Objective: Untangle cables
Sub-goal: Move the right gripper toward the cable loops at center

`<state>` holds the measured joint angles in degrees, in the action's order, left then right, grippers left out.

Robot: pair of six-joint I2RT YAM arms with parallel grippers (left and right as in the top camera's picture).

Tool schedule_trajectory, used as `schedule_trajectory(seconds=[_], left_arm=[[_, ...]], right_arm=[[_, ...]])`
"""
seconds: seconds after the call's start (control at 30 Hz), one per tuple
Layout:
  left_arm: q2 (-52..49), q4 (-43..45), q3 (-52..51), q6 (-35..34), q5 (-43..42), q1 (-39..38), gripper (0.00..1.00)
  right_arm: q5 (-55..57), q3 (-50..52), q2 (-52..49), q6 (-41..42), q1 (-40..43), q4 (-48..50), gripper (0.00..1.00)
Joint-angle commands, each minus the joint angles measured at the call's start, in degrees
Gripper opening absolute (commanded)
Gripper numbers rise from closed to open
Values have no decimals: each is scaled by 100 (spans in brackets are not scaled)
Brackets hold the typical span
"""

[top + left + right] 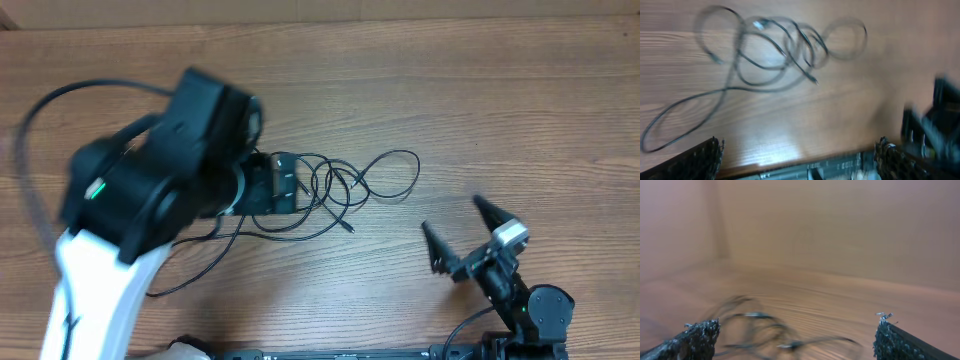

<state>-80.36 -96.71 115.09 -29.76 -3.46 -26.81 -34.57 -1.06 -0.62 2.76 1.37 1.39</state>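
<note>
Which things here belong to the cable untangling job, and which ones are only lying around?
Belong to the job:
- the cables, tangled in loops
- the left gripper, open, high above the tangle
- the right gripper, open, apart from the cables

Not part of it:
- the wooden table
- the left arm's thick black wire

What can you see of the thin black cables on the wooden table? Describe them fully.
The thin black cables are slim, flexible, rubbery-looking cords lying flat on the wooden table in loose overlapping loops that cross near the middle. One small plug end sticks out below the tangle; a silvery plug shows in the left wrist view. One long strand trails away towards the robot's side. From above, the left arm hides the tangle's left side. No jaws visibly grip them.
</note>
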Motion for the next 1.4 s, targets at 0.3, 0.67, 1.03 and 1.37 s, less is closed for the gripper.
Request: schedule_trajectory(seconds=[0.3, 0.67, 1.03, 1.37], left_arm=[[308, -9, 7, -599, 857, 96, 100], [-212, -9, 2, -494, 787, 92, 99], [-774, -9, -44, -496, 619, 92, 99], [-852, -9, -153, -804, 662, 98, 100]], right_arm=[[-1250, -442, 37, 1373, -2, 1982, 100], [-898, -3849, -1582, 197, -2, -1005, 100], [-2483, -6721, -4489, 170, -17, -4809, 100], [-2747, -6721, -6011, 938, -529, -5455, 95]])
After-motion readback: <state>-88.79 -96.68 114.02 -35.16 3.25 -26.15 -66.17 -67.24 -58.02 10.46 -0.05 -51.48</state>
